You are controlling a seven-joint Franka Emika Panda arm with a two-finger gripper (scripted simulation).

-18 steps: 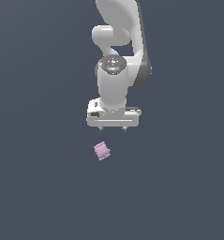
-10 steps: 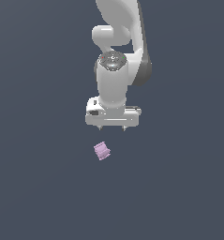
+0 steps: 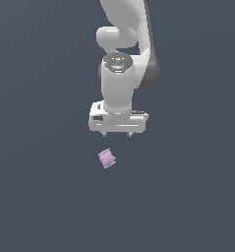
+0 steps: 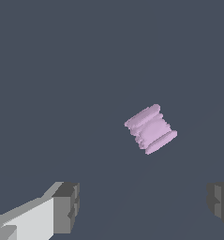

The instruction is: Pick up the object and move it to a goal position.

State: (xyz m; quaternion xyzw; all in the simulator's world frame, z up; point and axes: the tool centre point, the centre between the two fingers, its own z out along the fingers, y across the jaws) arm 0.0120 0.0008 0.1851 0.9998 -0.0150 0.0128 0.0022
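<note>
The object (image 3: 107,158) is a small pale pink-lilac ribbed block lying on the dark grey floor, tilted at an angle. The wrist view shows the object (image 4: 151,129) as a spool-like piece with stacked ridges. My white gripper (image 3: 117,134) hangs above the floor, just beyond the block and slightly toward the exterior view's right. Its two short dark fingertips (image 4: 66,206) stand wide apart with nothing between them. The gripper (image 4: 144,206) is open and apart from the block.
The white arm (image 3: 124,59) rises behind the gripper toward the top of the exterior view. Plain dark grey ground (image 3: 40,197) surrounds the block on all sides.
The gripper has shifted slightly up and to the left in the exterior view. The block has not moved.
</note>
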